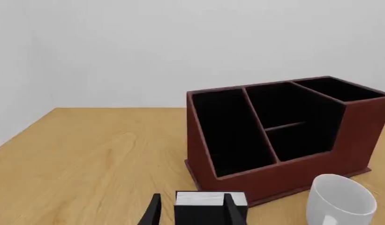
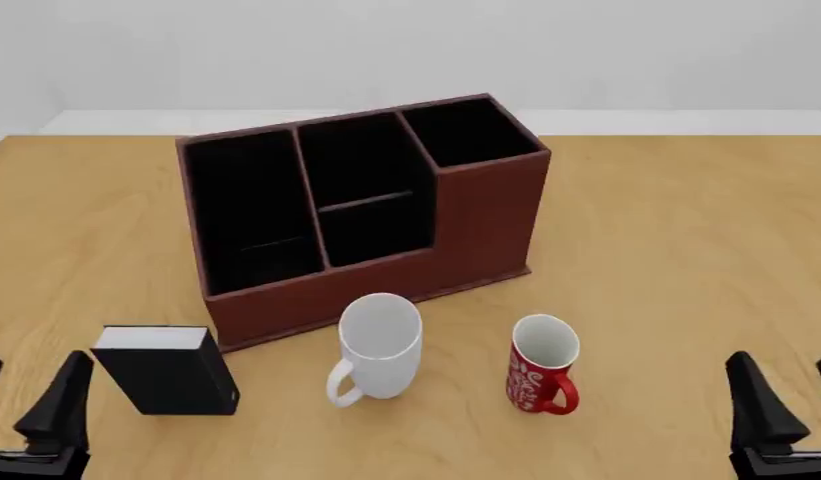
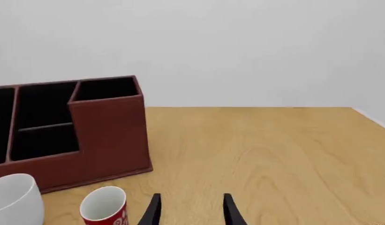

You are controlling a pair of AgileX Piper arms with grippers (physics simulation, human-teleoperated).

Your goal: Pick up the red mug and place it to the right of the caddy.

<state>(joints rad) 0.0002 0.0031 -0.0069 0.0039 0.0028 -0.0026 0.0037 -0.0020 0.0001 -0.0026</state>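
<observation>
Right claw (image 3: 189, 210) agape, glossy red mug (image 2: 542, 364).

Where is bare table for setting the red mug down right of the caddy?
Bare table runs from the caddy to the right edge, ahead of the right gripper. Crowded: the caddy's front, with the black box, white mug and red mug.

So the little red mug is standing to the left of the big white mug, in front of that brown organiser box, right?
Not quite: the front view shows the red mug standing to the right of the white mug. Both do stand in front of the brown organiser box.
</observation>
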